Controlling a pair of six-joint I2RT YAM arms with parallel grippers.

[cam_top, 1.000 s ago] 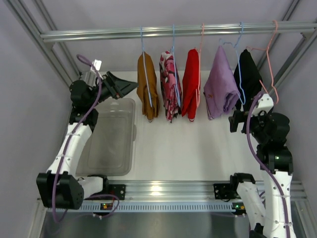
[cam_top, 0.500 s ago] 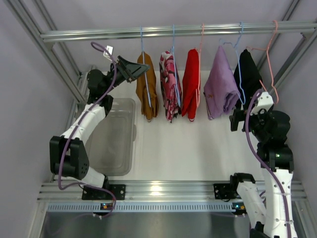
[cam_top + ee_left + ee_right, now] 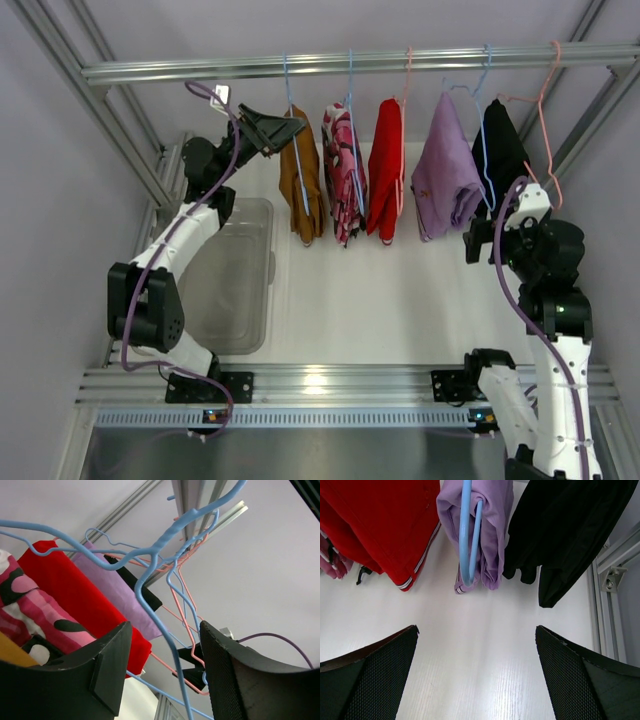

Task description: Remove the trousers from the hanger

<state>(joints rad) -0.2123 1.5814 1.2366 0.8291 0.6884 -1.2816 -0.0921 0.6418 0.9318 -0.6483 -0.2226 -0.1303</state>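
- left gripper: raised to the left end of the rail, at the top of the trousers; jaws apart, neither wide nor shut; in the left wrist view the fingers stand on either side of the blue wire of the hanger, with a gap showing on both sides of the wire; nothing clamped
- hanger: thin light-blue wire, hooked over the rail at the left end of the row; twisted neck just above the left gripper in the wrist view
- trousers: mustard-brown, folded over the hanger and hanging straight down, leftmost garment on the rail; only a sliver shows at the lower left edge of the left wrist view
- neighbours along the rail, left to right: pink patterned garment, just beside the trousers; red garment; lilac garment; black garment
- clear plastic bin: on the left side of the counter, below the left arm
- right gripper: jaws wide, holding nothing; well above the right side of the counter, in front of the lilac and black garments, well apart from the trousers
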